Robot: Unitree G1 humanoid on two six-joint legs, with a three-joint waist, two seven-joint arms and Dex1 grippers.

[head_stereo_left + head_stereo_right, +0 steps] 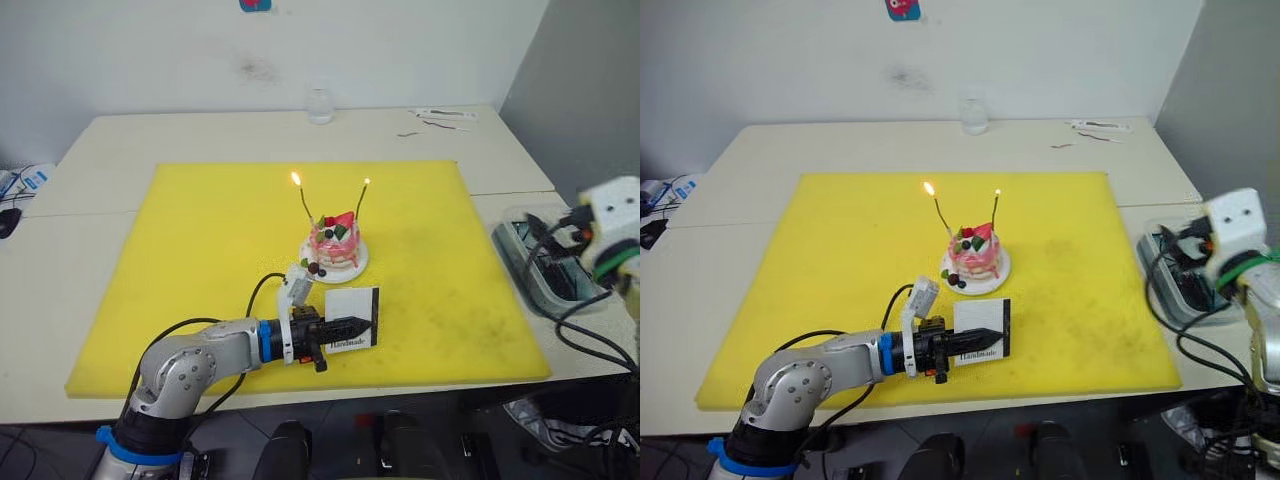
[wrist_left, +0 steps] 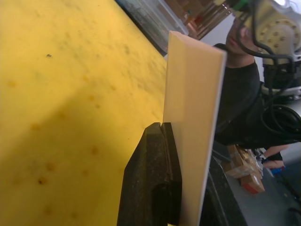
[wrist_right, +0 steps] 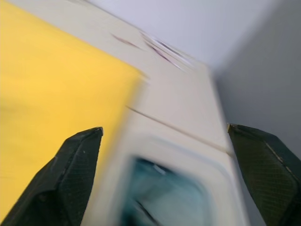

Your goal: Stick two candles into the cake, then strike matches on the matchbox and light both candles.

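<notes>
Two tables (image 1: 250, 135) stand pushed together, pale and plain, and a big yellow mat (image 1: 200, 260) covers most of the middle. To the right of the mat, near the table's edge, sits a clear plastic tray (image 1: 535, 262) with dark odds and ends in it. At the far side of the table, by the wall, a small glass (image 1: 320, 105) stands upright, and further right lie a few thin sticks (image 1: 440, 118) beside a flat white strip.

On the mat, about the centre, the cake (image 1: 335, 245) sits on its plate (image 1: 352, 270). Both candles stand in it, tilted slightly apart: the left candle (image 1: 304, 203) and the right candle (image 1: 361, 200) each carry a small flame at the tip.

Just in front of the cake, nearer the mat's front edge, is the matchbox (image 1: 352, 310), white with its black strip along the right edge. The left gripper (image 1: 345, 326) reaches in from the left, low over the mat, and has its two fingers pinched on the box; from the wrist the box shows edge-on, clamped between the black pads (image 2: 153, 183). A person in a dark top shows behind it in that view.

The right gripper (image 3: 164, 179) is off at the right, above the tray and clear of the mat, fingers spread wide with nothing between them.
</notes>
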